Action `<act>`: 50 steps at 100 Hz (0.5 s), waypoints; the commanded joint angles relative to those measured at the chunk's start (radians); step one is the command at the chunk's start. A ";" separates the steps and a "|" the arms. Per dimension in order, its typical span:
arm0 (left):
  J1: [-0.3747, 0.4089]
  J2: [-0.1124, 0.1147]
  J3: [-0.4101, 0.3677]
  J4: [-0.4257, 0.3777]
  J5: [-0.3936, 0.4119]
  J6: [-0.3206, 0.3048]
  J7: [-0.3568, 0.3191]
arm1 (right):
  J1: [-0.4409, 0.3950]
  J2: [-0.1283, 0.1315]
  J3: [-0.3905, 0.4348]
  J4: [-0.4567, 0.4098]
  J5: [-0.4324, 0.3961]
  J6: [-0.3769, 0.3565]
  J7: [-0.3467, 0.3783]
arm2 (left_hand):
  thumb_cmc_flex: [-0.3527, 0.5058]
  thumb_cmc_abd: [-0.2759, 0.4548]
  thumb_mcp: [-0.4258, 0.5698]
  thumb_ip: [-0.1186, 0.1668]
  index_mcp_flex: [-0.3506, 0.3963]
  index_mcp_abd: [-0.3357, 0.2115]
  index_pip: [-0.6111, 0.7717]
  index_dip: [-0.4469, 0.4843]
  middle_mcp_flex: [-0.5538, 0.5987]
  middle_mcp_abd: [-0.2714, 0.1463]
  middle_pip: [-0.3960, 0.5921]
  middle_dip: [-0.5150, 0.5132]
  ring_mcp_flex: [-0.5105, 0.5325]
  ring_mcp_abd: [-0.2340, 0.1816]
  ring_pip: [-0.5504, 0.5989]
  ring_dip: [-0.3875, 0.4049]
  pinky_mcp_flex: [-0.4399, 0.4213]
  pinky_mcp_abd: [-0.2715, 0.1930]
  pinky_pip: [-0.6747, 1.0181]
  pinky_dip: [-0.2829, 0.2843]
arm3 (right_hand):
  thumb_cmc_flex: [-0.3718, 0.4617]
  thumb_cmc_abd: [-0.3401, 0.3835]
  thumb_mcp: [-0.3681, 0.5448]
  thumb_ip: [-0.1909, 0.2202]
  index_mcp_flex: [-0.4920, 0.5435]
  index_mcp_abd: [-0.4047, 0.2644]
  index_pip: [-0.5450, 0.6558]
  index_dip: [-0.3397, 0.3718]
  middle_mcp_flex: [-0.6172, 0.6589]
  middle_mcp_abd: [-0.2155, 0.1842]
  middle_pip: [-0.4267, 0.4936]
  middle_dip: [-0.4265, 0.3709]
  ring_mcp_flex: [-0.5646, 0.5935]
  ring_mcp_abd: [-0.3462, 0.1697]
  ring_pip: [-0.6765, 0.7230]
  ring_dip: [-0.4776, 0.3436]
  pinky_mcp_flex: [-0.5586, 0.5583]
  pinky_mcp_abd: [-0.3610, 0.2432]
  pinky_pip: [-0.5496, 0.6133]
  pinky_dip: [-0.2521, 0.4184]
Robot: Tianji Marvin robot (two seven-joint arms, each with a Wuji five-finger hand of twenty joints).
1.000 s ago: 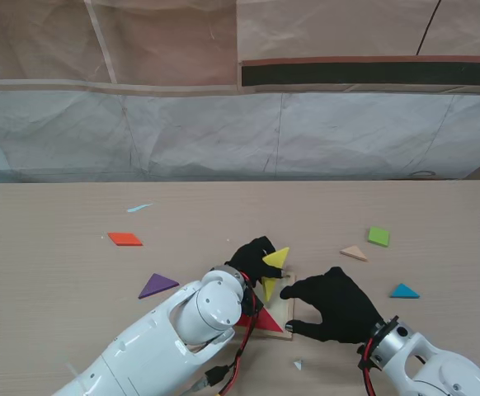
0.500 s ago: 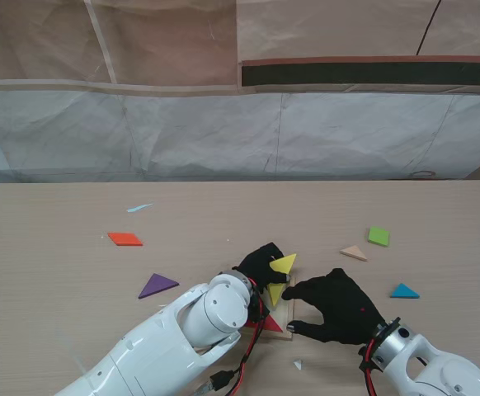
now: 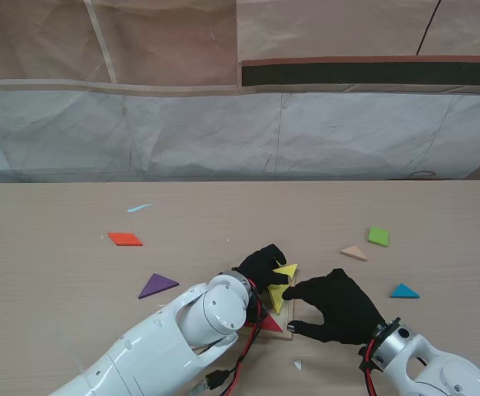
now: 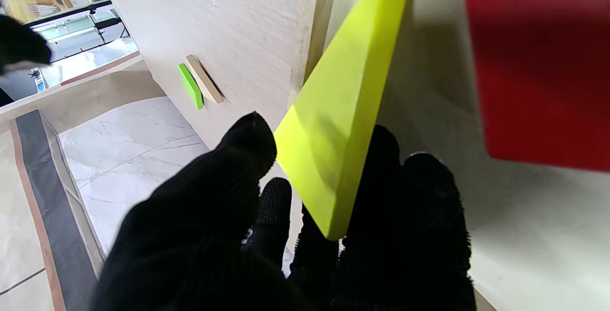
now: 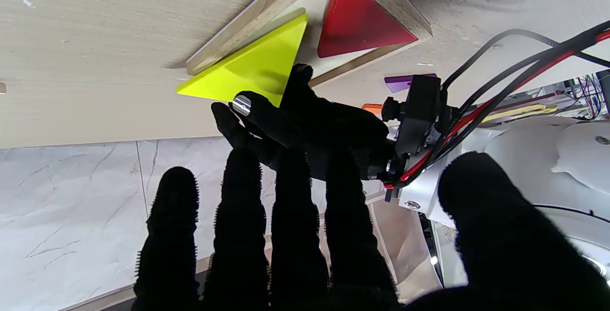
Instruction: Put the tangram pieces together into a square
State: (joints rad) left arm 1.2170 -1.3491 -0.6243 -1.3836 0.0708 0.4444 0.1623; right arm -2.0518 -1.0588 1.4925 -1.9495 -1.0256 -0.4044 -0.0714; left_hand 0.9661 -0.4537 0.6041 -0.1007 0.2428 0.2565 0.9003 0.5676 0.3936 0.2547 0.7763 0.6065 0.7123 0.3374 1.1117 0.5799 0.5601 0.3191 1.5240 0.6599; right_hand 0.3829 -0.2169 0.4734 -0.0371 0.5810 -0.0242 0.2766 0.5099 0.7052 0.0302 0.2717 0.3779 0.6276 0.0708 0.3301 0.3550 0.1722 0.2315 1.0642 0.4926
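Your black-gloved left hand point(image 3: 262, 266) pinches the large yellow triangle piece point(image 3: 282, 285), tilted, its long edge running along the shallow wooden square tray point(image 3: 289, 328)'s right rim. The arm hides most of the red triangle piece point(image 3: 269, 323) in the tray. Your black-gloved right hand point(image 3: 336, 306) rests spread, holding nothing.

Matt pale wood grain is shown on the surface point(image 3: 50, 247); knitted black cloth on each hand point(image 3: 339, 307); a smooth, satin finish on the yellow triangle point(image 5: 248, 70).
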 commanded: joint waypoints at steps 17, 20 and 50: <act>-0.018 0.014 0.018 0.000 0.079 -0.013 -0.027 | -0.008 -0.004 0.003 -0.005 -0.005 -0.002 0.011 | 0.131 0.030 -0.212 -0.033 0.184 -0.037 0.024 -0.097 0.229 0.050 0.025 0.072 0.072 0.086 0.057 0.032 0.066 0.048 0.078 0.058 | -0.003 0.031 -0.024 0.001 -0.003 -0.011 -0.001 -0.006 -0.023 -0.001 -0.016 0.000 -0.015 -0.002 -0.016 -0.006 -0.015 0.007 -0.013 0.005; -0.021 0.017 0.021 -0.001 0.091 -0.011 -0.031 | -0.009 -0.004 0.004 -0.006 -0.005 -0.003 0.010 | 0.169 0.032 -0.267 -0.028 0.206 -0.039 0.040 -0.118 0.270 0.059 0.020 0.085 0.086 0.088 0.066 0.029 0.080 0.050 0.089 0.055 | -0.004 0.031 -0.025 0.001 -0.003 -0.011 -0.001 -0.006 -0.023 -0.002 -0.016 0.000 -0.015 -0.003 -0.016 -0.006 -0.015 0.007 -0.013 0.005; -0.038 0.054 0.045 -0.024 0.206 -0.012 -0.074 | -0.011 -0.004 0.005 -0.003 -0.007 -0.011 0.007 | 0.222 0.039 -0.371 -0.023 0.432 -0.043 0.084 -0.163 0.456 0.084 0.061 0.075 0.227 0.090 0.144 0.006 0.224 0.051 0.195 0.006 | -0.003 0.030 -0.025 0.001 -0.003 -0.010 -0.001 -0.006 -0.022 -0.002 -0.016 -0.001 -0.015 -0.004 -0.017 -0.006 -0.015 0.007 -0.013 0.005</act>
State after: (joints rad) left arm 1.1807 -1.3027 -0.5773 -1.3946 0.2723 0.4340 0.1087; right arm -2.0540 -1.0592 1.4988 -1.9487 -1.0288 -0.4104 -0.0776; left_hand 1.1536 -0.4223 0.2696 -0.1111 0.6213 0.2259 0.9536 0.4088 0.8320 0.3204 0.7885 0.6795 0.8936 0.3751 1.2003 0.5889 0.7485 0.3907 1.6614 0.6730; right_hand 0.3829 -0.2169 0.4734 -0.0371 0.5810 -0.0242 0.2766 0.5099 0.7052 0.0302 0.2717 0.3779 0.6276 0.0709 0.3301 0.3550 0.1722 0.2315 1.0642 0.4926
